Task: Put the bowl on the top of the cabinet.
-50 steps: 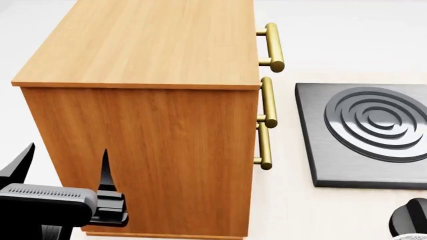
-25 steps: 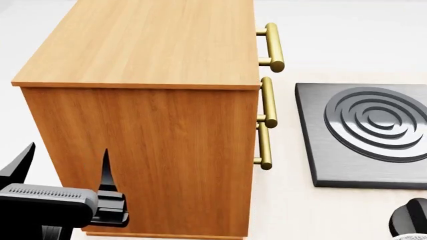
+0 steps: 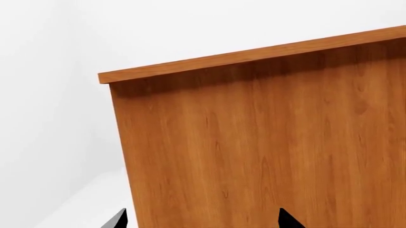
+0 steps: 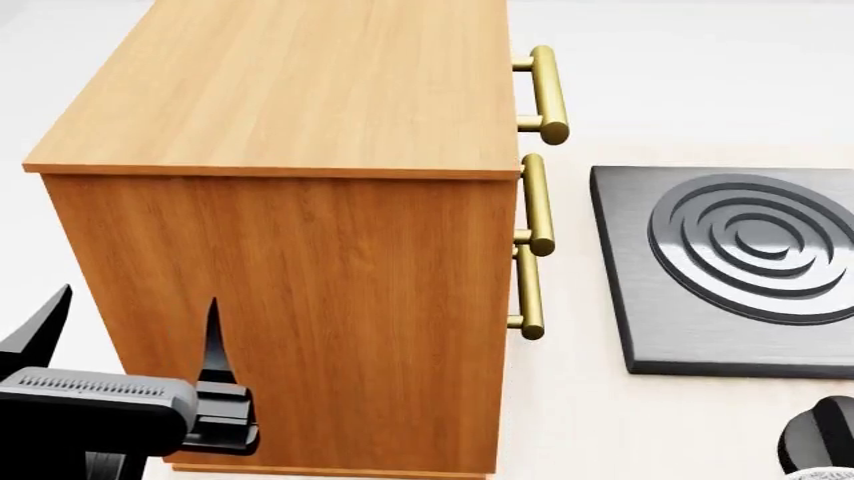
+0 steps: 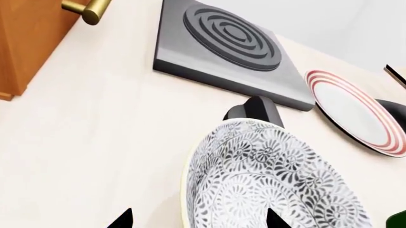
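Observation:
The bowl (image 5: 273, 180), white with a dense grey floral pattern, shows in the right wrist view and, by its rim, in the head view, on the pale counter. My right gripper (image 5: 198, 219) is open, and the bowl's near rim lies between its two fingertips. Only the left arm shows in the head view. The cabinet (image 4: 294, 90) is a tall orange-brown wood box with brass handles (image 4: 547, 95), and its top is bare. My left gripper (image 4: 131, 335) is open and empty, close to the cabinet's side wall (image 3: 254, 152). The cabinet's corner also shows in the right wrist view (image 5: 25, 38).
A dark grey hob slab with raised rings (image 4: 734, 270) lies right of the cabinet and shows in the right wrist view too (image 5: 222, 47). A black object (image 5: 254, 108) stands just behind the bowl. A white plate with red rim rings (image 5: 355, 111) lies beyond it.

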Robot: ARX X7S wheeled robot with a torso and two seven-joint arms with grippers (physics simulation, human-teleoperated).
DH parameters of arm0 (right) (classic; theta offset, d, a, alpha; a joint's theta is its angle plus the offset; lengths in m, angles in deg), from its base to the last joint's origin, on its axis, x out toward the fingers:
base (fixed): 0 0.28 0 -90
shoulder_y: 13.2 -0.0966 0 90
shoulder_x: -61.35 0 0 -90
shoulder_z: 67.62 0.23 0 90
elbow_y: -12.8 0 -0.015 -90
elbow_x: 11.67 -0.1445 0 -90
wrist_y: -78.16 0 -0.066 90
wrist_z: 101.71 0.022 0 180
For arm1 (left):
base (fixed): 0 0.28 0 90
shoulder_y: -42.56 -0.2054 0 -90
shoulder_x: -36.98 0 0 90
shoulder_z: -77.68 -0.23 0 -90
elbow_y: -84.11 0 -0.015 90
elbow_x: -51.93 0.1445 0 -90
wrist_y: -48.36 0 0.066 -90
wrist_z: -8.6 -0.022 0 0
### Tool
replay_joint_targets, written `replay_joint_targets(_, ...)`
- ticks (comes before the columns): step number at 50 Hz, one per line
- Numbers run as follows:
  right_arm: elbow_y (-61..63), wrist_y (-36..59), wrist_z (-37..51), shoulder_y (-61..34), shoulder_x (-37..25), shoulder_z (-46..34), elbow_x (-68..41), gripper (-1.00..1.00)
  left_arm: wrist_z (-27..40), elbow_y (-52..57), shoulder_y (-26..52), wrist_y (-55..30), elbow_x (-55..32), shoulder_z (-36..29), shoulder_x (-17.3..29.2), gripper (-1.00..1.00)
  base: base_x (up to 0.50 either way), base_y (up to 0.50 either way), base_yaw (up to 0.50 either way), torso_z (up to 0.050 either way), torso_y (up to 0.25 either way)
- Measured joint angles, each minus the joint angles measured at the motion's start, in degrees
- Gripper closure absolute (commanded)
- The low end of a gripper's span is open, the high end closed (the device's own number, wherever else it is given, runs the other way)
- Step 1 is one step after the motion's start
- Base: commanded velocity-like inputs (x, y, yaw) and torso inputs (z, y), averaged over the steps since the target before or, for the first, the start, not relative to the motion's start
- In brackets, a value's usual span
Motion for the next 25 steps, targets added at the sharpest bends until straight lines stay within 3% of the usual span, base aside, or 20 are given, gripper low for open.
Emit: replay_joint_targets(25, -1.56, -0.86, -0.46, -0.36, 0.22, -1.01, 0.76, -1.00, 0.58, -0.25, 0.30, 0.10, -0.32, -0.63, 0.34, -1.00, 0.00, 0.00, 0.00, 0.000, 0.000)
